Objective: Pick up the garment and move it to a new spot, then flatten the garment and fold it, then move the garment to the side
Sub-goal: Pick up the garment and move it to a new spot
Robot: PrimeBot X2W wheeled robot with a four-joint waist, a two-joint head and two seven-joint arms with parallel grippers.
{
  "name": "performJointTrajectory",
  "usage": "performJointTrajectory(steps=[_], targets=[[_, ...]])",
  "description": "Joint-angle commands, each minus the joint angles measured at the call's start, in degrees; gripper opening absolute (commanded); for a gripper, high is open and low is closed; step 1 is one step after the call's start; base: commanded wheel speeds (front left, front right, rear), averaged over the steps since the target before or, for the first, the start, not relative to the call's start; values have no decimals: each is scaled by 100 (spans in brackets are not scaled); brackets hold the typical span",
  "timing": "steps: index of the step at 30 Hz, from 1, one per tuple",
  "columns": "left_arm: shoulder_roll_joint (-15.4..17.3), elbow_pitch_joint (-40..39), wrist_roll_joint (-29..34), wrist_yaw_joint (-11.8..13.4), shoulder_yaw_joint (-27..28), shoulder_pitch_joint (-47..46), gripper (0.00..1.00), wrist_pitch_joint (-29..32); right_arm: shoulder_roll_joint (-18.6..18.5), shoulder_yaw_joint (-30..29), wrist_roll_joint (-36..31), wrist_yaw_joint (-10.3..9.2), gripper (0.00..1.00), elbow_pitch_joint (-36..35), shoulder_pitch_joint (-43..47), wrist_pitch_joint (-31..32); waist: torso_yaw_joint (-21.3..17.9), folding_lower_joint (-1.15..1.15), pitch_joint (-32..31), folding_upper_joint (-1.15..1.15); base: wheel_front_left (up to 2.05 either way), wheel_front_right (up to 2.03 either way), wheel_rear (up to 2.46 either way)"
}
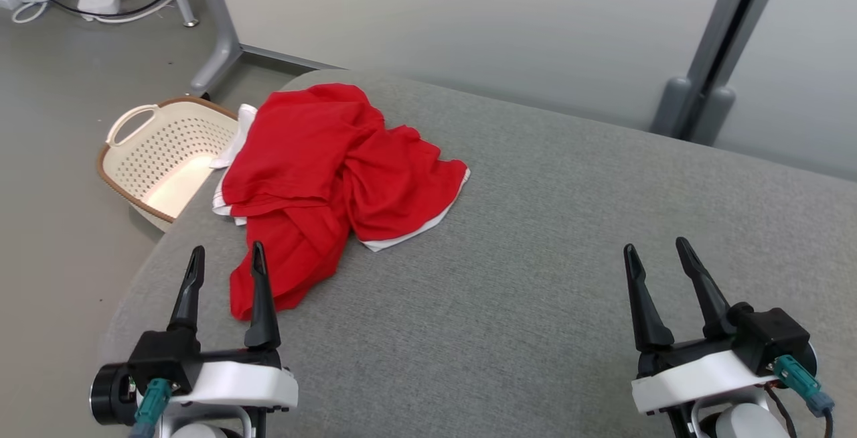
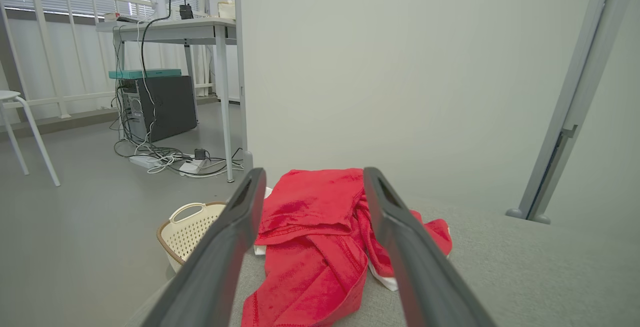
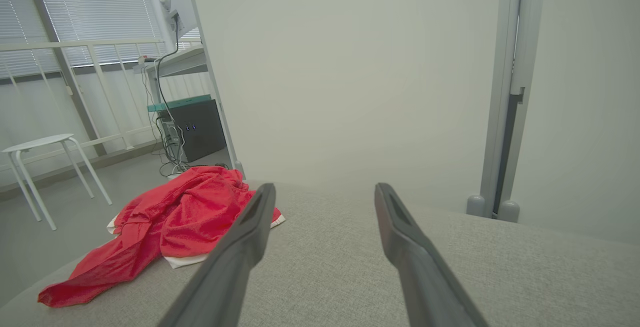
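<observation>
The red garment (image 1: 315,170) lies crumpled at the upper left of the head view on the grey worktop (image 1: 535,277), probably soft, light and limp, best pinched at a hem edge, while the left gripper (image 1: 227,256) and right gripper (image 1: 655,245) hold their fingers apart, empty.

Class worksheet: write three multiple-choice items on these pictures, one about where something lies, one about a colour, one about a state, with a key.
1. Where does the garment lie?
A on the grey padded surface, toward its left edge
B hanging from a hook
C inside a drawer

2. What colour is the perforated basket?
A blue
B cream
C black

3. How are the left end effector and right end effector?
A both open, empty
B both shut
C left gripping cloth

Key:
1 A, the red cloth rests on the grey top.
2 B, the basket has cream walls and a brown rim.
3 A, the fingers are spread with nothing between them.
</observation>
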Motion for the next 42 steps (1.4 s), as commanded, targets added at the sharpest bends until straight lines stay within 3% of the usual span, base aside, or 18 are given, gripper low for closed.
performJointTrajectory(steps=[1, 4, 9, 14, 18, 23, 27, 34, 41, 42], targets=[[16, 26, 40, -103, 67, -153, 100, -12, -57, -18, -41, 0, 100, -45, -78, -6, -164, 0, 134, 0, 0, 0, 0], [17, 174, -215, -263, 164, -288, 100, -7, -120, -22, -52, 0, 100, -93, -109, -6, -350, 0, 308, 0, 0, 0, 0], [31, 512, -114, -635, 308, -840, 100, -8, -312, -39, -45, 0, 100, -194, -227, -6, -638, 0, 697, 0, 0, 0, 0], [291, 1253, -154, -1030, 209, -1678, 100, 271, -482, -178, 21, 0, 100, -292, -328, -6, -919, 0, 1031, 0, 0, 0, 0], [491, 1527, -226, -1094, 263, -2197, 100, 767, -559, -278, 64, 0, 100, -371, -386, -6, -1096, 0, 1268, 0, 0, 0, 0], [895, 2157, -336, -1157, 350, -3028, 100, 1907, -697, -311, 111, 0, 100, -461, -496, -6, -1377, 0, 1615, 0, 0, 0, 0], [1250, 2547, -239, -1059, 388, -3544, 100, 2462, -719, -403, 180, 0, 100, -530, -612, -6, -1584, 0, 1891, 0, 0, 0, 0], [1610, 3081, -147, -938, 434, -4100, 100, 2759, -840, -373, 219, 0, 100, -603, -713, -6, -1763, 0, 2207, 0, 0, 0, 0], [1707, 3553, -140, -866, 405, -4455, 100, 2811, -881, -346, 261, 0, 100, -606, -801, -6, -1840, 0, 2387, 0, 0, 0, 0], [1707, 3627, -157, -861, 409, -4487, 86, 2824, -880, -334, 258, 0, 100, -597, -796, -6, -1847, 0, 2398, 0, 0, 0, 0]])
